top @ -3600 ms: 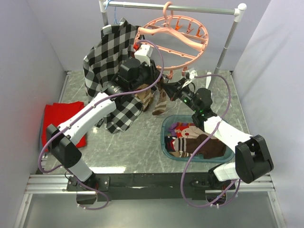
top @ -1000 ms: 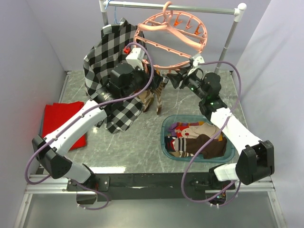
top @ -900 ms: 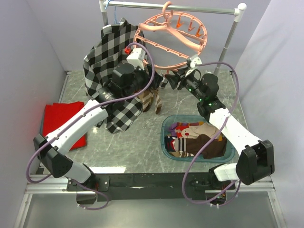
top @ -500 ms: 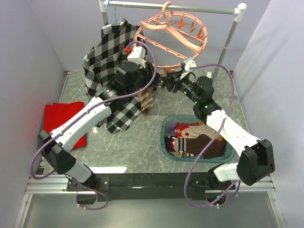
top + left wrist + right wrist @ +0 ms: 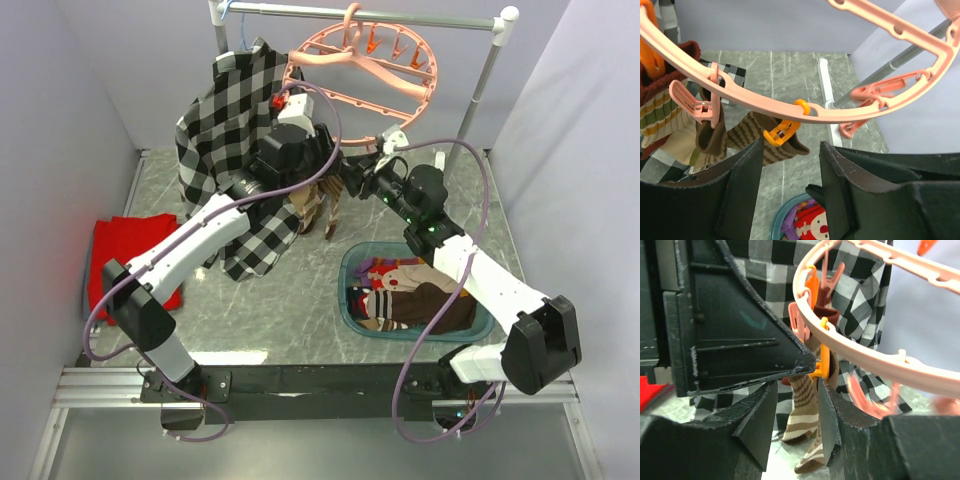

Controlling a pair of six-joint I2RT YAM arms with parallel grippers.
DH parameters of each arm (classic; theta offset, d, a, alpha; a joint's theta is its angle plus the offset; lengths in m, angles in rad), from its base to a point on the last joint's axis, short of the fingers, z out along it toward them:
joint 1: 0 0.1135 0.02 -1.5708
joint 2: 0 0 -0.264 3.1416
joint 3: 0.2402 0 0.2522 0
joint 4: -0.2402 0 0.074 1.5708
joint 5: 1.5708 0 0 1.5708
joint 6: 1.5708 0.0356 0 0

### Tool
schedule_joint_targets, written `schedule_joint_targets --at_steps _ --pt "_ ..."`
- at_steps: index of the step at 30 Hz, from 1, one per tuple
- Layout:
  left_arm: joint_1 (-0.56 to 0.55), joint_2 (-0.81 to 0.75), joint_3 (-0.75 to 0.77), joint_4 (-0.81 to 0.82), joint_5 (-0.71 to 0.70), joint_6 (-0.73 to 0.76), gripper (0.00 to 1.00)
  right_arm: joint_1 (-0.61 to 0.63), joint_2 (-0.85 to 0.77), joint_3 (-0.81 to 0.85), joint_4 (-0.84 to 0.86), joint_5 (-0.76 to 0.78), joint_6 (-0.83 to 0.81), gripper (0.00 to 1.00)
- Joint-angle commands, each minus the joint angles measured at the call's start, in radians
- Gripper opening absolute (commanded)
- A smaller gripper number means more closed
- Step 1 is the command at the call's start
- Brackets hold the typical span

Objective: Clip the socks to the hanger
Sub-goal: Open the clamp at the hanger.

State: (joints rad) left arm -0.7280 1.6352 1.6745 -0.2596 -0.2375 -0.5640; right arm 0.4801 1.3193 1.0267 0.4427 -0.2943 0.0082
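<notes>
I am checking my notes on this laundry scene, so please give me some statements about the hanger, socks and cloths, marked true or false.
1. The hanger hangs from the rail. True.
2. The red cloth lies in the basin. False: it lies on the table, at the left; the basin holds socks.
3. A striped sock hangs below an orange clip. True.
4. The checked shirt lies flat on the table. False: it hangs by the rail's left end.
</notes>
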Motion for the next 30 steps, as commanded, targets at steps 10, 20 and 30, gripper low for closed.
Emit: schedule_joint_targets --at_steps 10,20,30 --pt "-0.033 -0.074 -0.027 0.042 0.003 -0.027 0.61 -0.049 -0.221 -0.04 -0.192 0.139 -0.028 0.53" --pt "-0.151 -0.02 0.048 0.045 -0.094 0.009 0.67 -0.205 -0.402 -0.082 -0.473 0.261 0.19 0.68" --pt "-0.177 0.135 0.204 0.025 -0.215 0.053 0.64 -0.213 -0.549 -0.227 -0.493 0.218 0.327 0.76"
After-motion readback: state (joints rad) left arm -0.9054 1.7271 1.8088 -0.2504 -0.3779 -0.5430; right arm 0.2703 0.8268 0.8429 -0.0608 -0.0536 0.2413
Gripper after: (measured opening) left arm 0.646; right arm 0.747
